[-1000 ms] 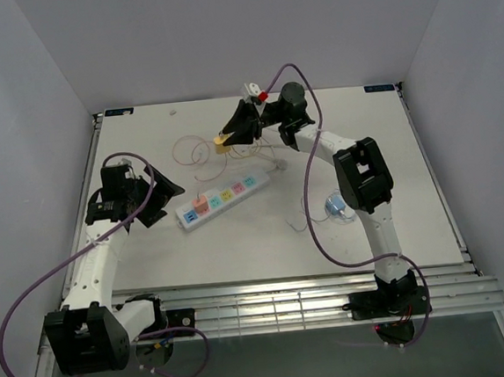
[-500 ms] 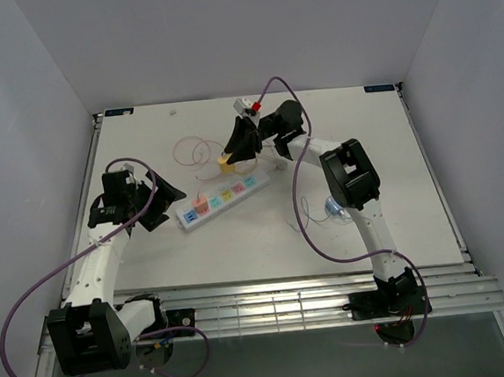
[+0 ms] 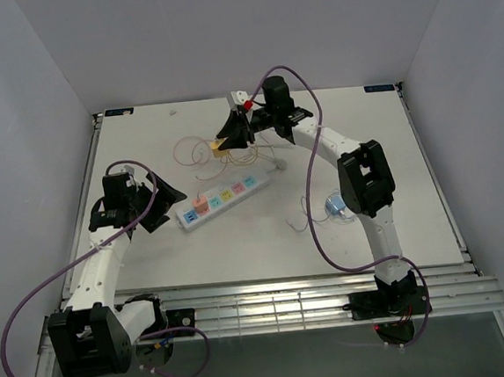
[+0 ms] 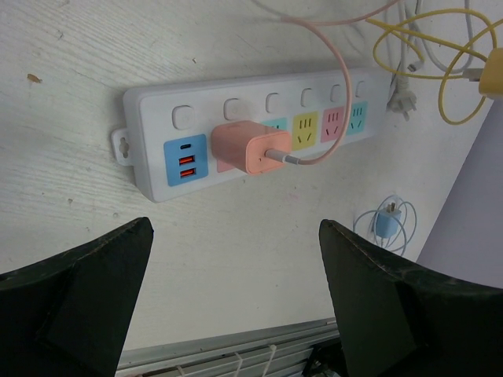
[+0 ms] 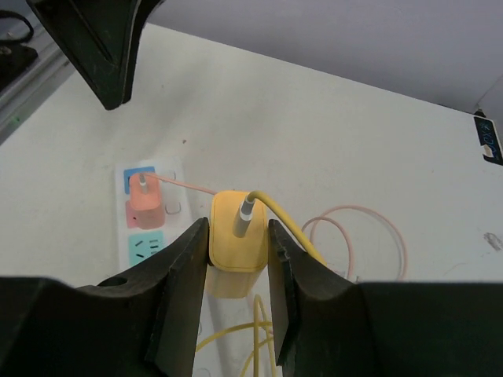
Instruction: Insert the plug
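The left pincer [image 3: 158, 199] hangs wide open just left of the long white plastic power strip [image 3: 222, 199] on the tabletop [image 3: 391, 159]. Beyond the strip's far side, the right pincer [image 5: 237, 243] clamps the square yellow plastic plug [image 5: 234, 267], held clear of it.

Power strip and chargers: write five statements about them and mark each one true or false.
1. The right claw grips a yellow charger. True.
2. The yellow charger is plugged into the power strip. False: it is held in the air, not seated in any socket.
3. A pink charger sits in the power strip. True.
4. The left claw is shut on the power strip. False: it is open and holds nothing.
5. A blue charger lies on the table, apart from the strip. True.
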`<control>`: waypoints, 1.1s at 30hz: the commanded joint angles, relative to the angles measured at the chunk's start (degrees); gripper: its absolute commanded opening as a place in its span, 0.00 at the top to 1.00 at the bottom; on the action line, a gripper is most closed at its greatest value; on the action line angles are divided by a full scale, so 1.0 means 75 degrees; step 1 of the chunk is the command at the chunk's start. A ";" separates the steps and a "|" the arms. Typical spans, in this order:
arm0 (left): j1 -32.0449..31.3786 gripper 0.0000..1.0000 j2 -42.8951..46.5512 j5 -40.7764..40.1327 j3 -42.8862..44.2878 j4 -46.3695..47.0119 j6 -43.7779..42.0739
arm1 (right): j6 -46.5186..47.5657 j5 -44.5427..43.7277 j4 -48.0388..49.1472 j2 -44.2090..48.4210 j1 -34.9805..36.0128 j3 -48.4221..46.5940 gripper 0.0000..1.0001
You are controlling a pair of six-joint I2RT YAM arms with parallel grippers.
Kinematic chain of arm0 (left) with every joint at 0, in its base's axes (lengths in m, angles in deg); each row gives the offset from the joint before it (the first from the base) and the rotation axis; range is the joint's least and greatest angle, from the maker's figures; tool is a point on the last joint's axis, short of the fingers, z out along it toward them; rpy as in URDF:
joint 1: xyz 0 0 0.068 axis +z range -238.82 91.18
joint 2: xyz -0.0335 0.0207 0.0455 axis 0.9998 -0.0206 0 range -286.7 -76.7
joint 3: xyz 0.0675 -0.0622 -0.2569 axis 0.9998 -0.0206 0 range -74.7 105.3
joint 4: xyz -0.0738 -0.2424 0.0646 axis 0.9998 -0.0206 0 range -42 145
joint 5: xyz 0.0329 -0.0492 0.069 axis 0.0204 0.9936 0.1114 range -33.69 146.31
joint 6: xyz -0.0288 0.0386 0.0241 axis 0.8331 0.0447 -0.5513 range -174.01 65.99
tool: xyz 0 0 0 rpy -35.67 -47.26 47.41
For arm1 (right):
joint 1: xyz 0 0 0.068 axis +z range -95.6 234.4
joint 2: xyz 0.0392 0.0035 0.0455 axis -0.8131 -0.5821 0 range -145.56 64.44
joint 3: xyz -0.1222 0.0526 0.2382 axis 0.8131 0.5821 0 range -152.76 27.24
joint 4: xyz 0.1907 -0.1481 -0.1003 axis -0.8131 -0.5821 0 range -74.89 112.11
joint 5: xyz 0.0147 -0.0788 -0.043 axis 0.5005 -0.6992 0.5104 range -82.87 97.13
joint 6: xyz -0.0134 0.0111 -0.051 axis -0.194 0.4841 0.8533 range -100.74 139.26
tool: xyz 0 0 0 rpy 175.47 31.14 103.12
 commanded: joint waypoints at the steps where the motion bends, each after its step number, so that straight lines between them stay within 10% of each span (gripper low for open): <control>1: 0.0035 0.02 0.0219 -0.0014 -0.0056 0.0088 -0.0069 | 0.2145 -0.0617 -0.1932 0.0210 0.0014 -0.0779 0.92; 19: 0.0035 0.02 -0.0097 -0.0108 -0.0161 0.0181 -0.0069 | 0.5369 -0.1744 -0.2683 -0.0435 0.0529 -0.0736 0.92; 33: 0.0035 0.02 -0.0156 -0.0014 -0.0313 0.0322 -0.0046 | 0.5733 -0.0481 -0.3527 -0.0154 0.0576 0.0004 0.92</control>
